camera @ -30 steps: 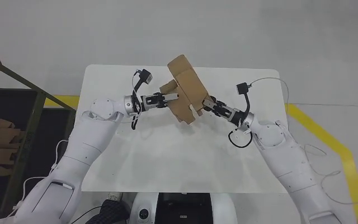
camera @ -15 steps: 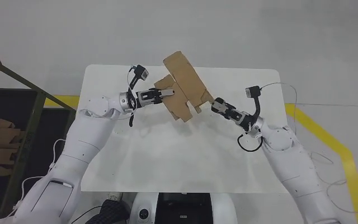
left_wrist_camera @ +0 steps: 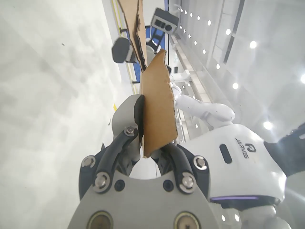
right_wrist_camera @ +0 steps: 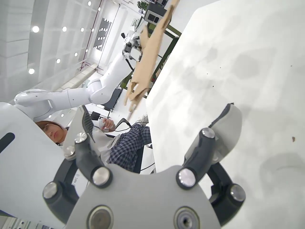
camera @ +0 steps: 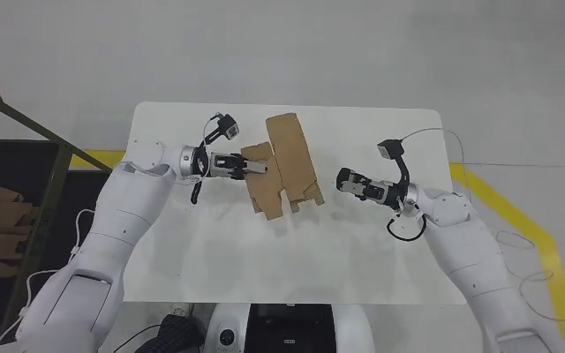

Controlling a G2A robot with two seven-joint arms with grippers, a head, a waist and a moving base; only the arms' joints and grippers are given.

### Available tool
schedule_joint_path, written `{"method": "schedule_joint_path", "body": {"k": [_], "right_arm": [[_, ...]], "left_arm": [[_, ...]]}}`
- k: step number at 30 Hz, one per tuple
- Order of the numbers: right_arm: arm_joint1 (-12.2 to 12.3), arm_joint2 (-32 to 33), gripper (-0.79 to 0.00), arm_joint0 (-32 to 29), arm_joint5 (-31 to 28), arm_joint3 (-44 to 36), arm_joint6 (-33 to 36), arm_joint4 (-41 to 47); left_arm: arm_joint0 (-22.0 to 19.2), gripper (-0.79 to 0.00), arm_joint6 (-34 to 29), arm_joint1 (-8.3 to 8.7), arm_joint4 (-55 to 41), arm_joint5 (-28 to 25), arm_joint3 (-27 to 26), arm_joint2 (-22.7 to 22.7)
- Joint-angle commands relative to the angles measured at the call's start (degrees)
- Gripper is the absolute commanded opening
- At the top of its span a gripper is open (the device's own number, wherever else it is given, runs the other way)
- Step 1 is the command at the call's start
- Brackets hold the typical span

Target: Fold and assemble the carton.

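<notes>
A brown, unfolded carton (camera: 284, 169) is held well above the middle of the white table (camera: 221, 256), close to flat. My left gripper (camera: 254, 166) is shut on a flap at the carton's left edge. In the left wrist view the flap (left_wrist_camera: 158, 110) is pinched between the two dark pads of that gripper (left_wrist_camera: 155, 132). My right gripper (camera: 341, 182) stands open just right of the carton, not touching it. In the right wrist view that gripper's (right_wrist_camera: 156, 120) fingers are spread wide, and the carton (right_wrist_camera: 147, 58) hangs farther off, above the table edge.
A dark rack (camera: 26, 176) with stacked cardboard stands on the floor left of the table. A yellow floor line (camera: 494, 199) runs past the right side. Bare table surface lies in front of the carton.
The carton has stayed raised, but has turned and shifted toward me. The right gripper has come off its right edge and drawn back to the right. The left gripper still holds the flap.
</notes>
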Motion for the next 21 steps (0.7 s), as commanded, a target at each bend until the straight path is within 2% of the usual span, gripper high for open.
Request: {"method": "schedule_joint_path", "body": {"k": [1, 10, 19, 20, 21], "right_arm": [[0.0, -1.1, 0.0, 0.6, 0.2, 0.5, 0.2, 0.3], [-0.3, -7.2, 0.0, 4.1, 1.7, 2.0, 1.6, 4.2], [0.4, -12.2, 0.0, 6.5, 1.2, 1.8, 1.1, 5.6], [0.6, -12.8, -0.022, 6.7, 1.1, 1.7, 1.0, 5.5], [0.8, -13.3, -0.105, 6.9, 0.9, 1.7, 0.9, 5.5]], "left_arm": [[-0.4, -0.785, -1.7, 0.02, 1.5, 1.7, -0.8, 1.0], [-1.6, -0.785, -1.8, 0.65, 5.2, 1.8, -4.5, 5.6], [-2.8, -0.785, -1.8, 1.32, 4.3, 1.8, -7.0, 9.6], [-3.0, -0.785, -1.8, 1.4, 4.4, 1.8, -7.1, 10.1], [-3.1, -0.785, -1.8, 1.47, 4.4, 1.8, -7.1, 10.6]]}}
